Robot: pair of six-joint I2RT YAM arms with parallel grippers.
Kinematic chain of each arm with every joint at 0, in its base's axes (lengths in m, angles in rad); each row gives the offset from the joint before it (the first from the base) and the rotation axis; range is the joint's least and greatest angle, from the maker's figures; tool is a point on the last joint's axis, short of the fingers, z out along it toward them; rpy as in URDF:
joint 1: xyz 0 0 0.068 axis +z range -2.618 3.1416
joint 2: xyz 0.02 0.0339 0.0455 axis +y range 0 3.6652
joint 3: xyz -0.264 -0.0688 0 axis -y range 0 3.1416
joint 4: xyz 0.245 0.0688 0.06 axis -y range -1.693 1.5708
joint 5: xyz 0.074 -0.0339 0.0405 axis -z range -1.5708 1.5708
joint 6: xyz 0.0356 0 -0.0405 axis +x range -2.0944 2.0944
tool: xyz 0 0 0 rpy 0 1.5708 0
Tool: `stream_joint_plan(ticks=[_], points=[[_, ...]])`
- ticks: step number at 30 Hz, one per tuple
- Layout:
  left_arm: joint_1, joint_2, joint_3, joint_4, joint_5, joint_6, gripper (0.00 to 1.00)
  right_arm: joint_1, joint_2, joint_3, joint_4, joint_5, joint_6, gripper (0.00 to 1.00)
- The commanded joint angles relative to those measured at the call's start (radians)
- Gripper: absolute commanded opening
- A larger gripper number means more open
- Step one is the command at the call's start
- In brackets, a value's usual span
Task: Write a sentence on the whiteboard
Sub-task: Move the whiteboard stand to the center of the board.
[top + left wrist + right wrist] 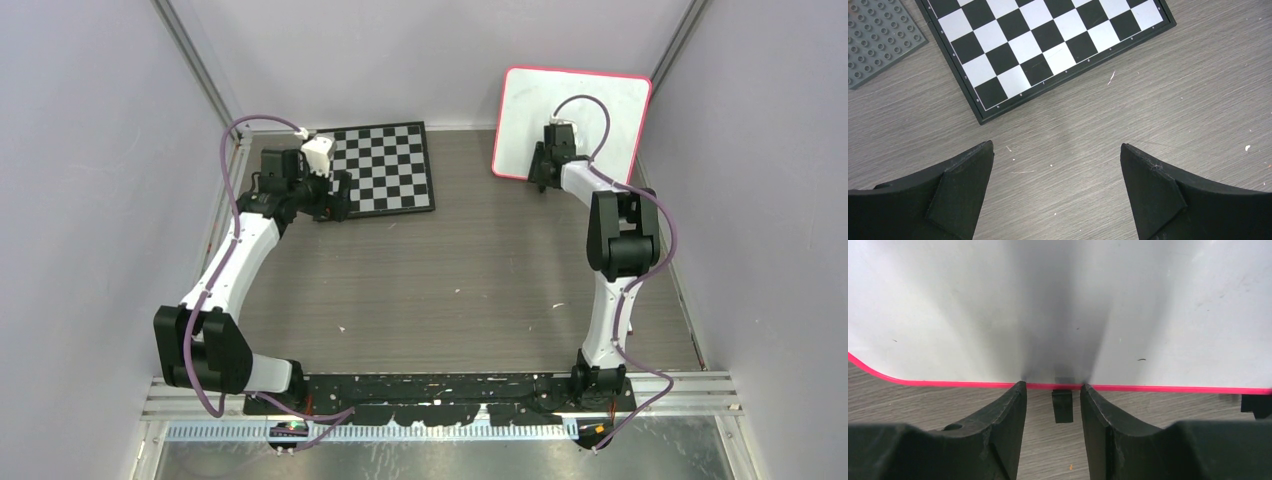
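Note:
The whiteboard [525, 110] leans upright against the back wall at the far right, white with a pink-red rim. Its face [948, 315] is blank apart from tiny specks, and no sentence is written on it yet. My right gripper [541, 178] is low at the board's bottom edge. Its jaws [1053, 386] stand partly apart, either side of a small black clip foot [1062, 406], with a gap on each side. A second clip foot [1255, 405] shows at the right. My left gripper [335, 205] hangs wide open over bare table [1057, 145].
A black-and-white checkered board [385, 165] lies flat at the back centre, just beyond the left gripper [1048, 45]. A grey studded plate [878, 40] lies to its left. Walls close in on both sides of the wood-grain table.

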Motion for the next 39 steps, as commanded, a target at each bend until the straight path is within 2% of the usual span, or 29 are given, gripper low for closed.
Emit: stream_joint_plan(ticks=[1,6,17,20,25,30,39], points=[[0.003,-0.038,0.012,0.002,0.012,-0.001,1.0,-0.004,0.011,0.062,-0.014,-0.001,-0.001,0.46],[0.003,-0.041,0.016,-0.005,0.006,0.001,1.0,-0.01,0.013,0.065,-0.029,-0.013,0.002,0.38],[0.002,-0.07,0.023,-0.02,-0.006,0.009,1.0,-0.016,0.02,0.064,-0.077,-0.006,-0.017,0.37],[0.003,-0.072,0.025,-0.023,-0.008,0.009,1.0,-0.019,0.027,0.069,-0.08,-0.002,-0.025,0.33],[0.003,-0.07,0.032,-0.03,-0.009,0.006,1.0,-0.02,0.032,0.068,-0.08,-0.008,-0.037,0.13],[0.002,-0.067,0.035,-0.039,-0.01,0.01,1.0,-0.018,-0.006,0.021,-0.091,-0.078,-0.071,0.0],[0.003,-0.077,0.023,-0.033,0.014,-0.003,1.0,0.007,-0.168,-0.162,-0.081,-0.131,-0.124,0.0]])
